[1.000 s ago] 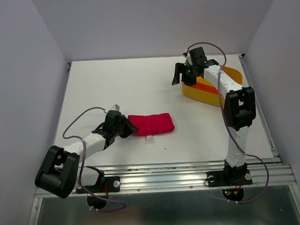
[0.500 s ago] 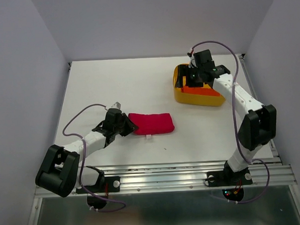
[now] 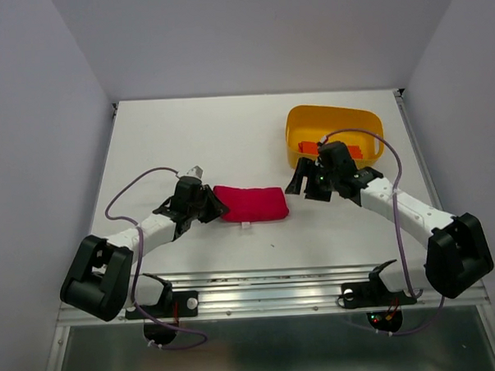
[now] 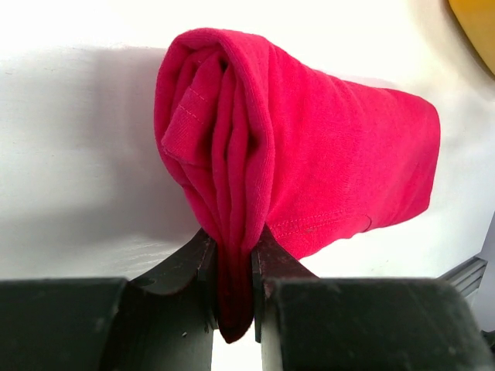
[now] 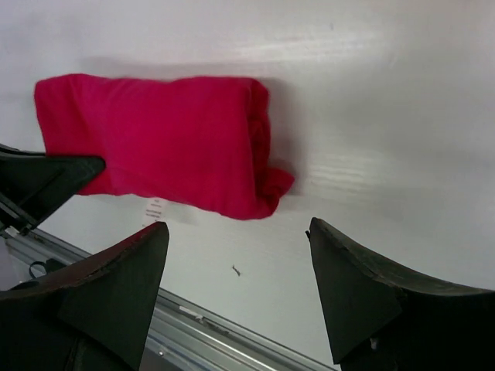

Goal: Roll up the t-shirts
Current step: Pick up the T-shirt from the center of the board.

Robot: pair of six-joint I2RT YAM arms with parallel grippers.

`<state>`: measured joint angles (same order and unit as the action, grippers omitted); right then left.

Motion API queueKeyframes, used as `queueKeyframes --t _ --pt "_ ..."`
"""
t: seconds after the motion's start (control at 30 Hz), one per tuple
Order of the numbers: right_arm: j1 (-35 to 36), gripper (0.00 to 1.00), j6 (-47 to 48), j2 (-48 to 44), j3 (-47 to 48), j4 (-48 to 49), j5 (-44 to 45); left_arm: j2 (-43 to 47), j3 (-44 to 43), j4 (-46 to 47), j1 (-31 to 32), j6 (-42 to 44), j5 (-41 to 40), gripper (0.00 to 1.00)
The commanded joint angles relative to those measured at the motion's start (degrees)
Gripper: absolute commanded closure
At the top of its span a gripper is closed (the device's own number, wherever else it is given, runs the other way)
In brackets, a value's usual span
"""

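One soft, floppy crimson cloth t-shirt roll [image 3: 252,203], end pinched in my left claw [image 3: 219,210]; my wide-open right claw [image 3: 305,183] should take its far end.

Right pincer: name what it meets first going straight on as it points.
Probably the loose end of the rolled crimson t-shirt; depth is unclear, so the right pincer may touch table first.

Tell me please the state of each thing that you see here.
Red t-shirt, rolled into a bundle, lying on the table.
Orange t-shirt, lying inside the yellow tub.
Yellow tub, upright on the table.
Left gripper, fingers shut on the red t-shirt's end.
Right gripper, fingers open, holding nothing.
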<state>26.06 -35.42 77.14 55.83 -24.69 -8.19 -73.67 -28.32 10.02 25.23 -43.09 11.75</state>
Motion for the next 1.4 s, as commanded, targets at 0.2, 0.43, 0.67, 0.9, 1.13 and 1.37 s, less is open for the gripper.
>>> queueKeyframes --t 0.2,0.43,0.67,0.9,1.13,1.37 --pt "1.3 0.17 -19.4 -4.8 -16.2 21.1 2.6 -1.6 -3.1 2.3 -0.2 2.0 1.9 1.0" --pt "1.8 0.07 -24.6 3.0 -19.6 30.9 -2.7 -1.7 -3.2 2.3 -0.2 2.0 2.0 1.0" --pt "4.2 0.08 -27.2 7.0 -19.4 31.0 -2.0 -2.3 -3.3 2.4 -0.2 2.0 2.0 1.0" --pt "5.3 0.13 -28.5 9.0 -18.8 31.7 -0.8 -2.5 -3.6 2.5 -0.2 2.0 2.1 1.0" --pt "5.9 0.26 -28.4 11.4 -18.0 32.3 0.6 -2.8 -3.3 2.7 -0.2 2.0 2.1 1.0" --pt "6.5 0.54 -27.9 13.5 -17.5 32.9 4.1 -2.6 -3.3 2.6 -0.2 2.2 2.1 1.0"
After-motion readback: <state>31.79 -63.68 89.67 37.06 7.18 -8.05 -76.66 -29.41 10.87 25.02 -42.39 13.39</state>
